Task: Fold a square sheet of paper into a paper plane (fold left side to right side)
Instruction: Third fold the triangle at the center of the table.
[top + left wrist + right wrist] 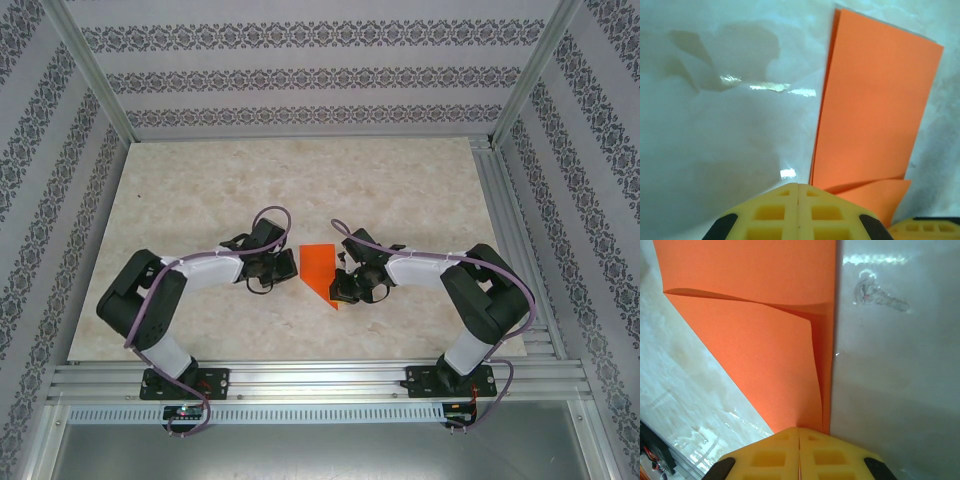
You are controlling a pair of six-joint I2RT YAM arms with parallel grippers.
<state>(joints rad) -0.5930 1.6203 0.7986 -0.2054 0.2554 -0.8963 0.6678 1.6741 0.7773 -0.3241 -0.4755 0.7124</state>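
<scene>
The left gripper is pressed together and empty; the square sheet of paper, folded to a point, lies on the table just ahead, to its right. The right gripper is likewise closed, the paper's point reaching its tips.

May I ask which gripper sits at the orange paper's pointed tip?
The right gripper: the orange paper narrows to its point at those shut fingertips, whereas the left gripper sits beside the paper's long straight edge.
</scene>
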